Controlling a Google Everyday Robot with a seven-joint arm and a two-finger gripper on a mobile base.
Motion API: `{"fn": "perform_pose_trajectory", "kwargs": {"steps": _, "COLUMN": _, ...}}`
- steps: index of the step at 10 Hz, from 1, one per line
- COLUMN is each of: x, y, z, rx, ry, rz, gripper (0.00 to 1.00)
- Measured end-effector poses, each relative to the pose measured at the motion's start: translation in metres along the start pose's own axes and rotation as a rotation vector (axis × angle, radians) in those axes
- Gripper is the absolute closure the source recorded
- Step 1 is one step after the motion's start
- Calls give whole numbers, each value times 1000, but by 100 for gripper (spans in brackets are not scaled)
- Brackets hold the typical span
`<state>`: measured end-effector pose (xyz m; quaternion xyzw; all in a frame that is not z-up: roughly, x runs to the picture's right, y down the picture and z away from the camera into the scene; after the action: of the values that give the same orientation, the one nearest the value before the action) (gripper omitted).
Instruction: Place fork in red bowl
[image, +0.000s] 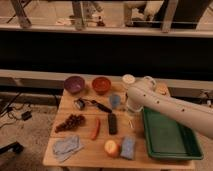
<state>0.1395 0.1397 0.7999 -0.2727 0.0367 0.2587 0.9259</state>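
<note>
The end effector (131, 106) hangs over the middle of the tabletop (92, 152), just left of the green tray (167, 135) and beside the blue cup (115, 101). I cannot tell whether it is open or closed. The red bowl (101, 85) sits at the far edge, next to the purple bowl (74, 84). The fork can be made out.

Off-white tubular arm (170, 107), tool (131, 107) seemingly pale
</note>
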Motion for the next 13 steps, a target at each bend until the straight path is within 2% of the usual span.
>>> {"fn": "perform_pose_trajectory", "kwargs": {"steps": 5, "x": -3, "y": -7, "z": 22, "rx": -16, "ry": -7, "rz": 9, "gripper": 20}}
{"fn": "perform_pose_trajectory", "kwargs": {"steps": 9, "x": -13, "y": -7, "z": 48, "rx": -40, "ry": 2, "rz": 24, "gripper": 20}}
{"fn": "perform_pose_trajectory", "kwargs": {"steps": 10, "x": -14, "y": -3, "z": 58, "rx": -53, "ry": 15, "rz": 32, "gripper": 20}}
{"fn": "perform_pose_trajectory", "kwargs": {"steps": 13, "x": -14, "y": 1, "z": 70, "rx": -66, "ry": 47, "rz": 54, "gripper": 20}}
